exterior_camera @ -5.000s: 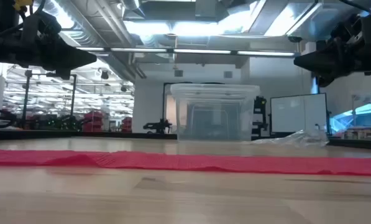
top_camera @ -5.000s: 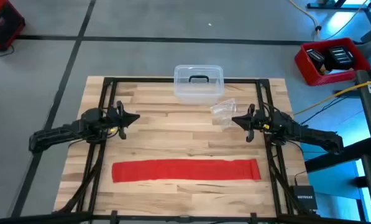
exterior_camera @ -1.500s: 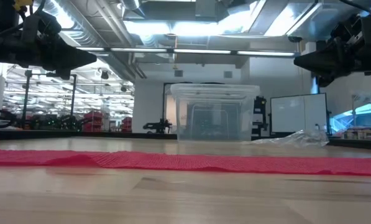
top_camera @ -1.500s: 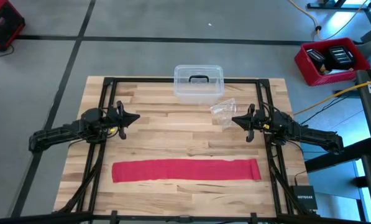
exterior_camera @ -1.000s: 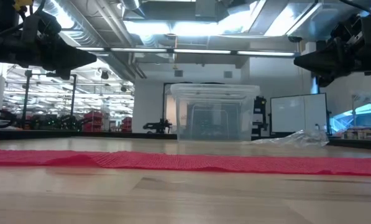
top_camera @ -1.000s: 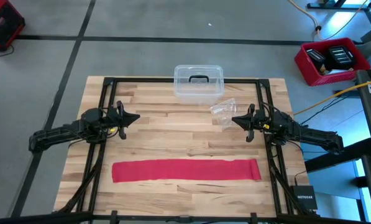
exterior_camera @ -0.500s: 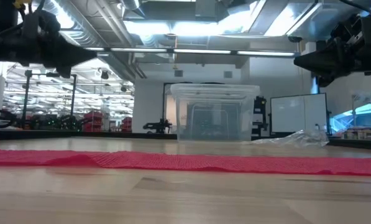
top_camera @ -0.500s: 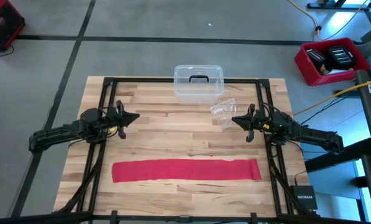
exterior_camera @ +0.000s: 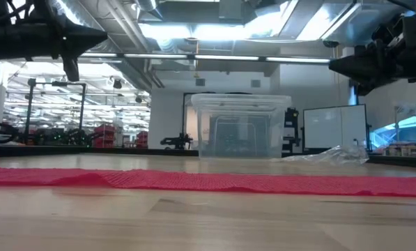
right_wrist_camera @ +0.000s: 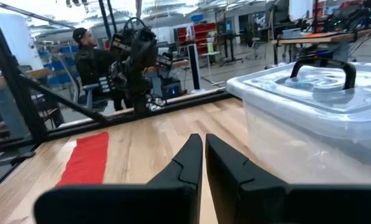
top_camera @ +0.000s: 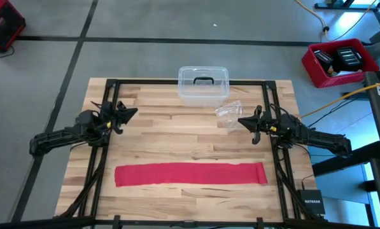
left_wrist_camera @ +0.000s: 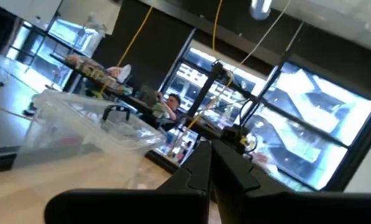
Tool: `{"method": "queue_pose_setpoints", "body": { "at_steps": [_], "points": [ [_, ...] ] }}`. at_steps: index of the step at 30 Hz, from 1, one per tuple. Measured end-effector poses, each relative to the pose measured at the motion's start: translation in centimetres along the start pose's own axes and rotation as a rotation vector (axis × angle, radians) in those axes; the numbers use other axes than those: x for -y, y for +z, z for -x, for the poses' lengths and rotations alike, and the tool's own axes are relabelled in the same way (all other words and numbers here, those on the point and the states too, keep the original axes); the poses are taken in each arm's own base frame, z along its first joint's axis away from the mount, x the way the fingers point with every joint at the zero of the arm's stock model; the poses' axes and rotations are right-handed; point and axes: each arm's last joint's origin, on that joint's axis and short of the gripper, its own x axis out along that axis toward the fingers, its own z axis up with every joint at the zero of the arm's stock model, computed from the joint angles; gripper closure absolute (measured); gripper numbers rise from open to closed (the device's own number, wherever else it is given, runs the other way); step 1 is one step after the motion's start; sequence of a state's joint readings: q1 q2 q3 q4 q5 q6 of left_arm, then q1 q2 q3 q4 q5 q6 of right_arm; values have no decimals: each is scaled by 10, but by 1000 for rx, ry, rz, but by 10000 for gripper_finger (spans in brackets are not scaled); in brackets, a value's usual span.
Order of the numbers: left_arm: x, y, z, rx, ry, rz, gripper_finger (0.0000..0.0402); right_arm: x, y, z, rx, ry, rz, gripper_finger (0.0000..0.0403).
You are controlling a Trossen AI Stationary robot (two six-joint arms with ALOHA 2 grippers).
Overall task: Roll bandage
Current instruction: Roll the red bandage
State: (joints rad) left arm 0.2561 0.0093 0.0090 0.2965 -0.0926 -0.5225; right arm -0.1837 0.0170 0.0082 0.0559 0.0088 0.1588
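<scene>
The bandage (top_camera: 190,173) is a long bright red strip lying flat along the table's near side; it also shows in the low view (exterior_camera: 214,183) and the right wrist view (right_wrist_camera: 86,158). My left gripper (top_camera: 133,113) hangs shut over the table's left side, tipped upward and rolled, well clear of the bandage; its shut fingers show in its own wrist view (left_wrist_camera: 210,163). My right gripper (top_camera: 240,121) hangs shut over the table's right side, pointing level toward the centre (right_wrist_camera: 203,155). Neither gripper has anything between its fingers.
A clear plastic box (top_camera: 203,84) with a dark handle stands at the far edge, centre. A crinkled clear wrapper (top_camera: 228,114) lies just beyond my right gripper. Black frame rails (top_camera: 107,102) run along the table's sides. A person (right_wrist_camera: 89,59) shows beyond the table.
My left gripper has risen a little, tipped its fingers upward and rolled about its own axis, staying shut. The bandage and my right gripper have kept still.
</scene>
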Motion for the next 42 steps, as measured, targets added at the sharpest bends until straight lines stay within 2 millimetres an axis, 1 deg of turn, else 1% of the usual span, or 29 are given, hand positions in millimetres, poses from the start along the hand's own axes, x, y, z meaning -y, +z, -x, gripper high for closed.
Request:
{"method": "queue_pose_setpoints", "body": {
  "at_steps": [3,5,8,10,13,17,19,24,26,28,31,33,35,38,42],
  "points": [
    [4,6,0,50,-52,19,398,-2,-1,0,-15,57,-45,378],
    [7,10,0,86,-74,27,398,-2,3,0,19,68,-44,378],
    [14,21,-2,105,-92,-11,398,-4,15,2,90,62,-27,378],
    [21,31,-6,100,-94,-55,400,-6,31,4,126,63,13,378],
    [30,40,-20,54,-64,-135,400,-8,50,4,146,22,82,378],
    [42,47,-46,-30,-46,-241,400,-11,70,-4,45,9,132,378],
    [48,48,-61,-74,-49,-298,400,-14,79,-9,-50,33,131,378],
    [66,38,-91,-207,-156,-366,400,-21,102,-23,-294,114,108,378],
    [72,30,-100,-266,-188,-363,400,-24,111,-28,-370,149,95,378],
    [79,21,-107,-312,-217,-360,400,-28,116,-31,-443,217,55,378],
    [86,7,-116,-365,-215,-365,400,-38,117,-33,-548,310,-18,386],
    [88,-2,-121,-403,-202,-375,400,-46,115,-33,-612,353,-50,396],
    [89,-10,-125,-432,-198,-386,400,-55,112,-31,-660,396,-87,398],
    [86,-19,-129,-467,-184,-388,400,-68,107,-30,-715,397,-127,394],
    [83,-31,-133,-514,-166,-385,400,-90,96,-31,-797,400,-141,399]
  ]
}}
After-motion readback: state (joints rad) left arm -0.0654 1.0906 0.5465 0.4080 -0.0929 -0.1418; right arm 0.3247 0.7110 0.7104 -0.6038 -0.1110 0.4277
